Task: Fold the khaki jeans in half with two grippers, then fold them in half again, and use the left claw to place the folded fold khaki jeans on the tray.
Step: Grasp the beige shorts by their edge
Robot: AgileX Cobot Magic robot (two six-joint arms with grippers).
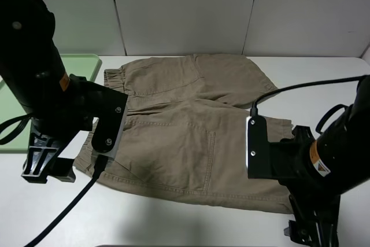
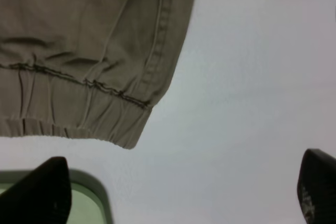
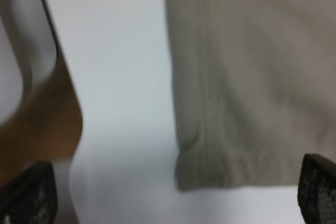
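Plainly, the left arm's narrow black pincer gripper (image 2: 178, 192) has its jaws spread wide with nothing between them. In the left wrist view mostly bare white tabletop (image 2: 247, 103) shows in the gap. One of its dark fingertips (image 2: 42, 192) sits over the rounded corner of the pale mint-green plastic tray with a low raised rim (image 2: 92, 198). The gathered elastic waistband corner of the khaki cotton knee-length shorts (image 2: 89, 40) lies near the fingertips but apart from them. A strip of table runs between that cloth and the tray. The right arm's matching black pincer gripper (image 3: 173, 192) is likewise wide open and holds nothing. Its tips are either side of a stitched hem corner of the shorts (image 3: 252, 77), which lies flat on the table without touching them. A blurred brown and grey shape (image 3: 47, 124) in that view is too soft to identify. From the high camera, the left gripper (image 1: 43, 163) hangs at the near waistband end and the right gripper (image 1: 312, 229) at the near hem end. The shorts (image 1: 185, 137) are spread out unfolded across the middle of the table (image 1: 173, 224). Their waistband points toward the tray (image 1: 75, 65), and they lie just beside it, not on it.
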